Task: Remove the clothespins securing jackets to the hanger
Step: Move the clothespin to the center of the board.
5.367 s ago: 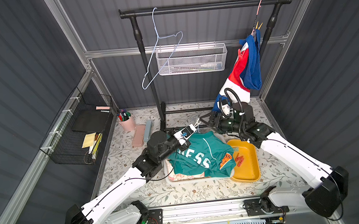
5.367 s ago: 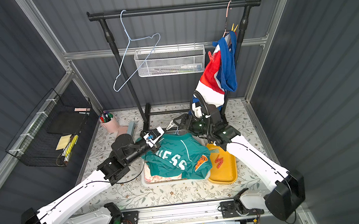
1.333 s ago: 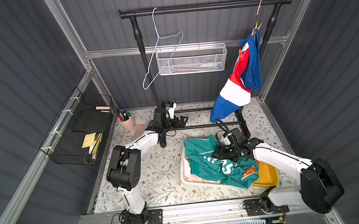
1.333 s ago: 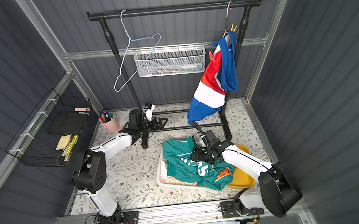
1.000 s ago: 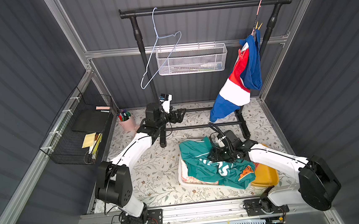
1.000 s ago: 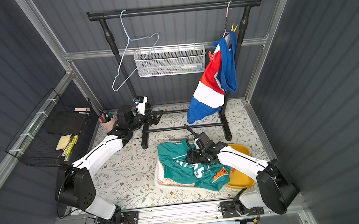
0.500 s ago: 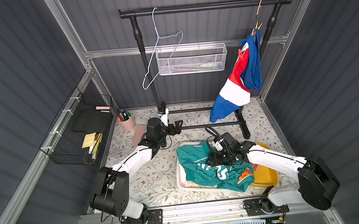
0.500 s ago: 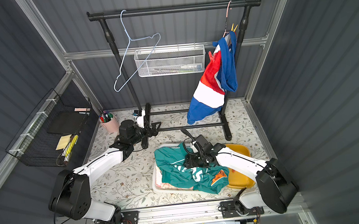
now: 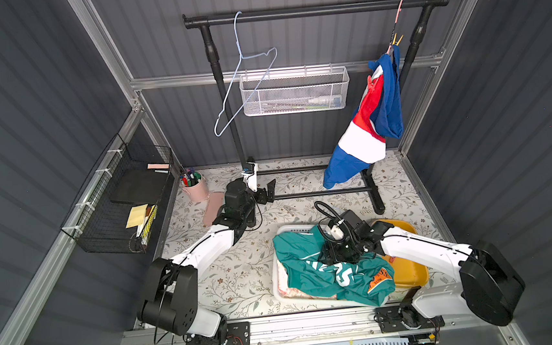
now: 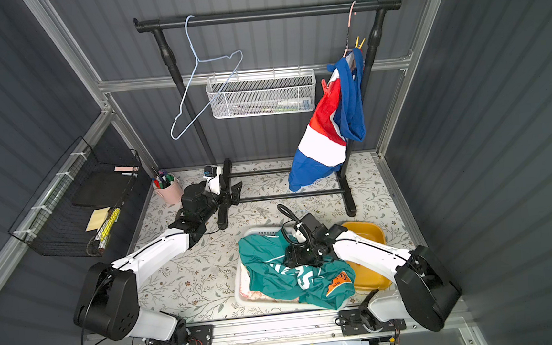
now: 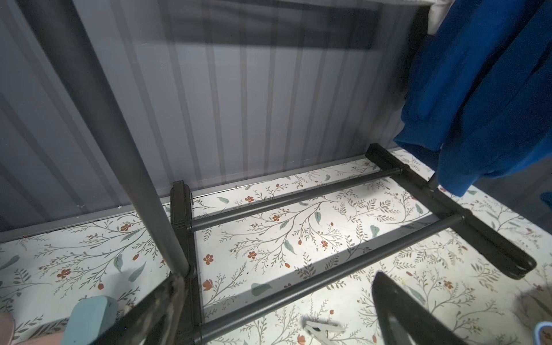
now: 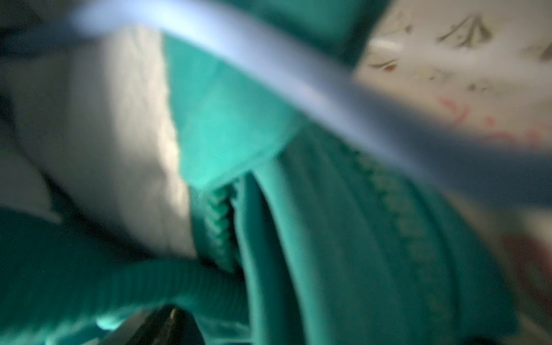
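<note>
Well, my left jaws hang released and wide, well above the tabletop (image 9: 242, 277) beside the rack (image 9: 315, 10) foot. A grey clothespin (image 11: 324, 328) lies flat on the tabletop near them, showing between the two fingers (image 11: 161, 304) in my left wrist view and touching neither; in both top views it sits between the rack's front floor bar and the basket (image 9: 285, 228). My right jaws are pressed down into the teal jacket (image 9: 309, 271) heaped in the basket; its zip fills my right wrist view, blurred, and those jaws stand open, not clenching cloth. Well apart from both, the red-white-blue jacket (image 9: 366, 136) hangs at the rack's right end, a yellow clothespin (image 9: 397, 39) at its top and a red clothespin (image 9: 370, 83) on its left edge
</note>
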### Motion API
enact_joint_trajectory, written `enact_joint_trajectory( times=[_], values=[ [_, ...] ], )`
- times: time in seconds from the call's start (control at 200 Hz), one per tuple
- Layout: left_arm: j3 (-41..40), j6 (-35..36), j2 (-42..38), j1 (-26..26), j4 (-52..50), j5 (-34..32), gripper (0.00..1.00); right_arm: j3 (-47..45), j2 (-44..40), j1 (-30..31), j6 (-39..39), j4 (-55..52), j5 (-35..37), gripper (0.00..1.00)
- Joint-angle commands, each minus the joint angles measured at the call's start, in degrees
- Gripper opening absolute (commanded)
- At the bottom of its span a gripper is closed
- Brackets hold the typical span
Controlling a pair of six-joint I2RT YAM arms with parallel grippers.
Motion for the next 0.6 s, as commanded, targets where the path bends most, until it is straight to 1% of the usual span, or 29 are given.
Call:
enact_joint_trajectory(
  times=[0.0,0.1,0.165,0.22,0.28,0.325,0.415,0.49,0.545,0.56,0.595],
  values=[
    [5.12,4.57,4.28,-0.64,-3.11,0.27,0.99,-5.47,5.05,1.91,1.82,-13.80,-3.94,0.82],
    [12.23,6.94,11.37,-0.68,-11.51,4.10,0.99,-1.33,7.91,1.69,-0.68,-16.19,-1.21,0.82],
    [14.89,8.10,15.23,-0.84,-15.28,6.90,0.96,1.08,7.99,1.22,-0.83,-16.55,-0.12,0.83],
    [16.09,8.68,16.69,-1.37,-16.94,7.30,0.94,3.27,8.32,0.58,-0.83,-17.45,0.02,0.84],
    [15.92,8.91,16.49,-2.12,-16.62,6.66,0.94,4.98,8.69,-0.10,-1.09,-18.79,0.41,0.85],
    [16.12,8.17,16.69,-2.14,-16.11,7.44,0.94,5.13,8.30,-0.90,-0.89,-19.12,0.51,0.85],
    [21.05,8.04,20.83,-2.52,-20.89,10.14,0.93,4.94,7.15,-2.38,-0.84,-19.13,0.72,0.86],
    [25.23,9.61,25.08,-4.06,-25.90,9.87,0.93,5.20,7.12,-3.06,-2.16,-19.82,1.10,0.86],
    [26.27,10.79,27.56,-5.37,-27.51,8.93,0.93,5.56,7.05,-3.35,-2.81,-20.56,1.82,0.86],
    [28.40,10.86,28.21,-5.59,-27.87,8.29,0.93,5.58,6.92,-3.42,-2.90,-20.54,1.98,0.86],
    [29.64,10.49,29.79,-6.12,-28.22,6.98,0.92,5.16,6.43,-3.55,-2.88,-20.57,2.58,0.86]
  ],
)
